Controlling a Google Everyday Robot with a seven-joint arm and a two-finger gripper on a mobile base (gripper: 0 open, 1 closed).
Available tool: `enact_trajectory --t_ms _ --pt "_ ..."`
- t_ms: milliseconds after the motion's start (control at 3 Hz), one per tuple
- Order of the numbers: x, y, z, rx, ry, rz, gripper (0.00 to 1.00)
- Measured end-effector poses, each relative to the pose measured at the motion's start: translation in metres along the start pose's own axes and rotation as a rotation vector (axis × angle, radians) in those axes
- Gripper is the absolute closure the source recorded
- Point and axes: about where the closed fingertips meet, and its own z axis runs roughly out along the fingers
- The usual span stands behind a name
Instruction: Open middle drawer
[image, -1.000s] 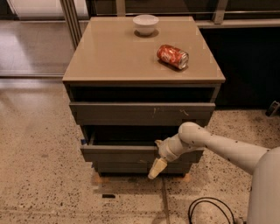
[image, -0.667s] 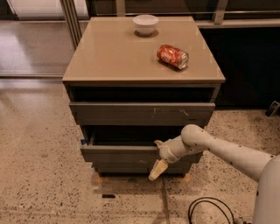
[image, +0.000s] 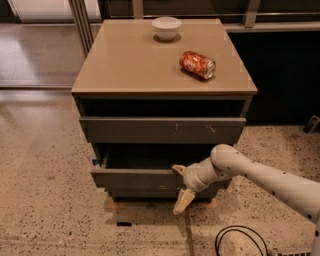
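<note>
Under the front edge of the smooth beige desk (image: 140, 65), the flat matte dark-grey middle drawer (image: 135, 178) stands partly out, the cream gripper (image: 180, 185) toward its right end, fingers (image: 183, 200) spread, upper one hooked on the panel's top rim.

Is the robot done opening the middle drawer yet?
Not quite. The middle drawer already sticks out a little, and you can see a dark gap behind its front. The gripper is at the drawer's front, right of centre, with one finger hooked over the top edge. What's left is to pull it out farther.
</note>
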Motion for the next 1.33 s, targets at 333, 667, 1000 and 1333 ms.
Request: enact_trajectory --t_ms 333,667,1000,1333 --pt "0.0 0.0 0.0 0.0 0.0 0.0 0.0" --pt "0.011 -0.011 0.013 -0.05 0.037 0.054 0.0" --pt "0.019 -0.023 0.032 -0.11 0.066 0.092 0.0" --pt "0.016 -0.023 0.029 -0.11 0.066 0.092 0.0"
